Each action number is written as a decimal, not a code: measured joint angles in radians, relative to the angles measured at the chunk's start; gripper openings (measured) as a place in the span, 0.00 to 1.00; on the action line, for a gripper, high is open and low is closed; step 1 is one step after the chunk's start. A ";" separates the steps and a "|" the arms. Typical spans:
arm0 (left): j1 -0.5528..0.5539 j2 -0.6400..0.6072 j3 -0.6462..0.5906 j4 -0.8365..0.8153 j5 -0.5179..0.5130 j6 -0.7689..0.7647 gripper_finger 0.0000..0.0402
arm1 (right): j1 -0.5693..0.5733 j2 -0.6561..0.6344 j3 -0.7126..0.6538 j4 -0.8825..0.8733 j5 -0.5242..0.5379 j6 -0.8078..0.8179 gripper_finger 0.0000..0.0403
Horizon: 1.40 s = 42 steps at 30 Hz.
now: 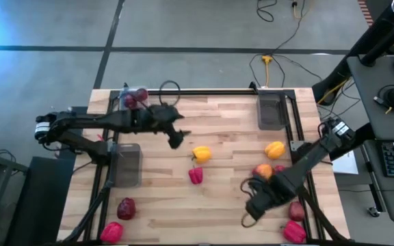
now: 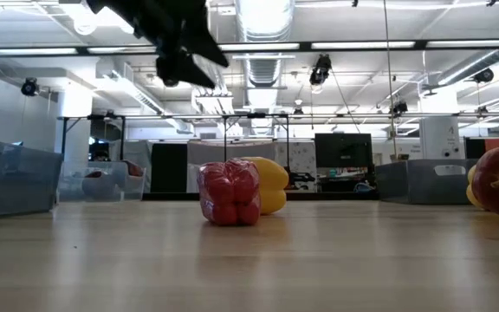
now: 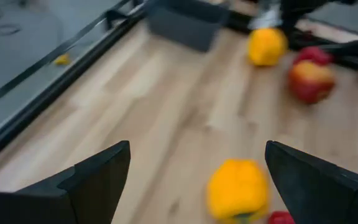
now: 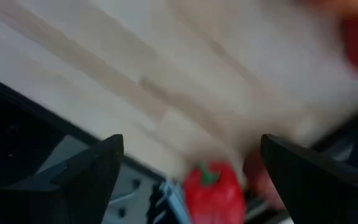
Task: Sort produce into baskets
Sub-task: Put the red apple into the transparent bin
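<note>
Yellow pepper (image 1: 201, 154) just beside and below the spread, empty left tool (image 1: 176, 139).

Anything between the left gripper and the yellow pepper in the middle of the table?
Nothing visible. The left gripper, open, hangs above the table beside the yellow pepper, with only bare wood between them. The red pepper sits beyond it.

The tabletop (image 1: 231, 116) is pale wood in light and tan strips. On it lie a yellow pepper (image 1: 201, 154), a bright red pepper (image 1: 195, 175), another yellow piece (image 1: 275, 149), an orange-red fruit (image 1: 263, 171) and a dark maroon one (image 1: 126, 208). The baskets (image 1: 272, 111) are clear grey. Both arms are black.
</note>
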 joint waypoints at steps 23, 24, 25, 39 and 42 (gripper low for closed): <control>-0.261 0.232 0.003 0.268 -0.001 -0.089 0.88 | 0.098 0.006 -0.351 0.098 -0.386 0.600 0.92; -0.261 0.232 0.004 0.270 0.000 -0.089 0.88 | 0.098 0.006 -0.369 0.126 -0.393 0.600 0.91; -0.262 0.231 0.004 0.267 -0.001 -0.089 0.88 | 0.098 0.007 -0.387 0.151 -0.407 0.600 0.90; -0.263 0.226 0.004 0.263 0.000 -0.080 0.88 | 0.100 0.010 -0.510 0.260 -0.480 0.587 0.68; -0.262 0.223 0.004 0.245 -0.001 -0.057 0.88 | 0.100 0.010 -0.511 0.274 -0.487 0.586 0.65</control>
